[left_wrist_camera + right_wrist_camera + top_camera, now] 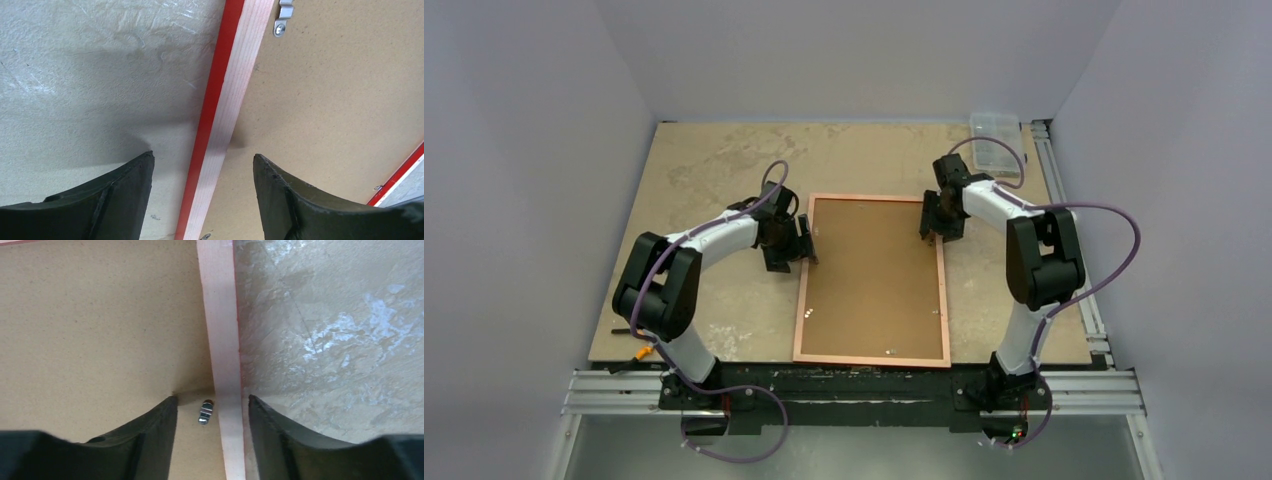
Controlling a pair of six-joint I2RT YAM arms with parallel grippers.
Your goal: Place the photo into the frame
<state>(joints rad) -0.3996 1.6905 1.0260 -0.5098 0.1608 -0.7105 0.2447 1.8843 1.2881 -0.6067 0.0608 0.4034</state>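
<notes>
The frame (801,300) lies back up in the middle of the table, its pale rail showing a red outer edge, with a brown backing board (874,280) filling it. The photo is not in view. My left gripper (809,245) is open and straddles the frame's left rail (225,125), one finger over the table, the other over the board (325,100). My right gripper (932,232) is open and straddles the right rail (220,315) near the far corner, with a small metal clip (205,411) between its fingers. Neither gripper holds anything.
A clear plastic box (996,138) stands at the table's back right corner. A small dark tool (624,330) lies at the left front edge. An aluminium rail (1064,200) runs along the right side. Grey walls enclose the table. Another metal clip (282,20) sits on the board.
</notes>
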